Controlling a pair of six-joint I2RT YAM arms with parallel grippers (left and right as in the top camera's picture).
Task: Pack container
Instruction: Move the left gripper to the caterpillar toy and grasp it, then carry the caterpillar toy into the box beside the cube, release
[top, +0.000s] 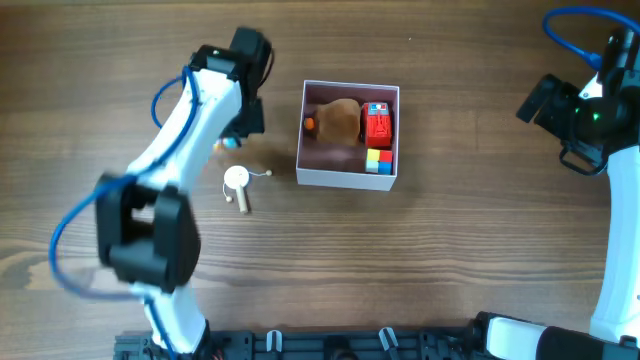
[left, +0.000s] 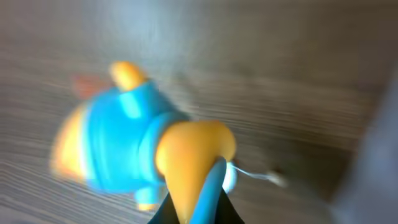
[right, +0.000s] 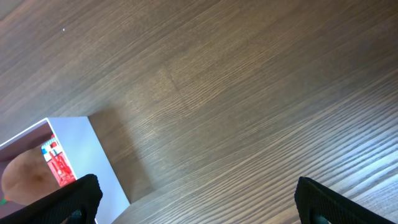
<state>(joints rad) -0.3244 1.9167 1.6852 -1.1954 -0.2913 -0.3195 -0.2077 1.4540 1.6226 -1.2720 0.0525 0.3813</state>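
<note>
One container, square and white-walled with a dusty-pink inside, sits near the middle of the counter, somewhat toward the far edge. Four things show inside it: one brown lump, one small orange bit at the lump's left side, one red toy along the right wall, and one block with yellow, blue and red faces just nearer than the toy.

Three things show to the left of the container: one white disc with a thin string, one short tan stick just beside it, and one blue-and-yellow toy, badly blurred in the left wrist view.

Left gripper is right at that toy's yellow part and grips it. Right gripper hangs near the right edge, well apart from the container, jaws spread wide with nothing between them.
</note>
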